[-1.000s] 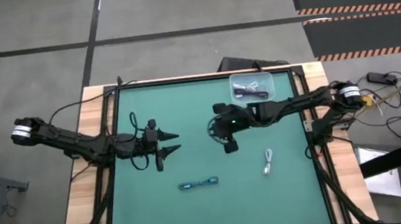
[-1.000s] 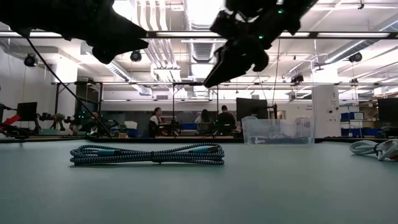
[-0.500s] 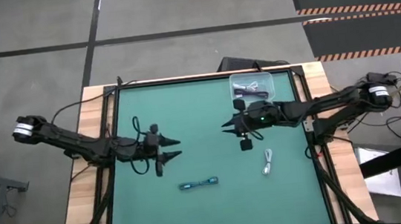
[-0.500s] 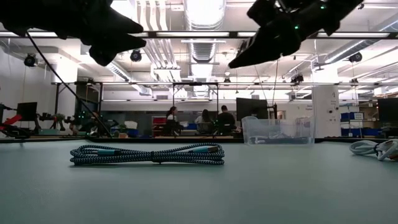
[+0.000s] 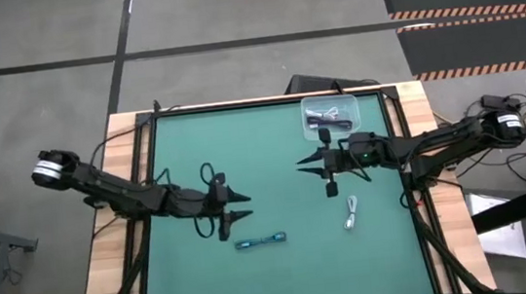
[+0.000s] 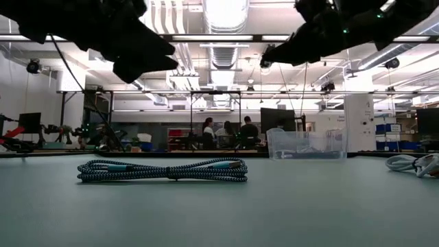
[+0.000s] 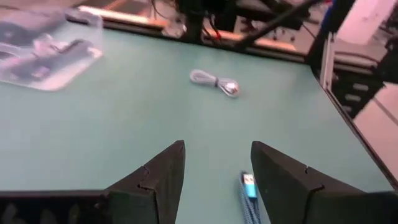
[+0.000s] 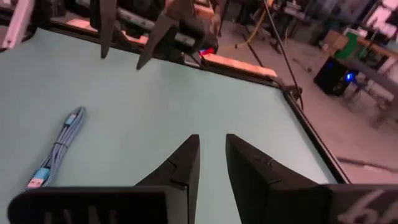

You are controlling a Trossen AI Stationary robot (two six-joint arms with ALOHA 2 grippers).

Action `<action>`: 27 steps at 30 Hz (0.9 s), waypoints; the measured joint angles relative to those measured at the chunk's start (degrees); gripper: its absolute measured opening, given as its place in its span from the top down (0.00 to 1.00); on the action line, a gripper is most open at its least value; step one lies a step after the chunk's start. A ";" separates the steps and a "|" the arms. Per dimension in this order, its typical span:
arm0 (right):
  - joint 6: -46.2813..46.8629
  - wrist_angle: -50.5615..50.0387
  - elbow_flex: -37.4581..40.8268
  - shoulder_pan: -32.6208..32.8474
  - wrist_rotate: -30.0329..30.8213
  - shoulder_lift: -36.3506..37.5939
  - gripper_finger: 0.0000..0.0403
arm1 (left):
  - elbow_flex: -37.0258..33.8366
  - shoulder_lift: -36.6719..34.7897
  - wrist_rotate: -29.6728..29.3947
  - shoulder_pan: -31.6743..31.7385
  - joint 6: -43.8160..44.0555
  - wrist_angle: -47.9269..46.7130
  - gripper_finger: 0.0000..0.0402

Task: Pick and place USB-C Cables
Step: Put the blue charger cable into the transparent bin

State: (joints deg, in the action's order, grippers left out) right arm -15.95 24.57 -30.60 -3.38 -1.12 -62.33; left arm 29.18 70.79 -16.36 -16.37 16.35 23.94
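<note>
Cables first: you've got the teal-blue cable [image 5: 260,241] lying flat on the green mat [image 5: 277,282] toward the near edge, roughly mid-table. The white-grey cable [image 5: 350,212] sits to its right on the mat, well apart from it. The dark cable [image 5: 326,116] is inside the clear container [image 5: 330,113] at the far edge of the mat.

Your left gripper [image 5: 242,203] hangs above the mat just beyond the teal-blue cable, offset a bit to the left, not touching it. Its fingers [image 7: 155,177] are partly open w/ nothing between them; in the left wrist view you can see the cable's blue plug end just beside the gap, plus the white-grey cable and the container further off.

Your right gripper [image 5: 306,162] is up in the air near the container, just in front of it, pointing toward the table's middle. Its fingers [image 8: 180,165] stand only a narrow slit apart, not fully closed, empty. The white-grey cable lies nearer the front edge than that arm, untouched.

In the low view both grippers are clear of the mat, and people sit at desks in the room behind.
</note>
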 joint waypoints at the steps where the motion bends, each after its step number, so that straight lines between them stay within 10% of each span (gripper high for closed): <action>1: -0.22 1.12 0.53 0.02 -0.49 0.40 0.83 | 0.40 0.98 0.04 -0.48 0.40 -0.47 0.58; 27: 1.39 5.72 5.17 0.39 -0.58 5.52 0.83 | 16.99 21.99 0.52 -9.63 4.19 -19.28 0.58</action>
State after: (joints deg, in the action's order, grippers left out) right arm -14.57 30.29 -25.43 -2.98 -1.69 -56.81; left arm 46.17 92.77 -15.84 -26.00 20.53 4.65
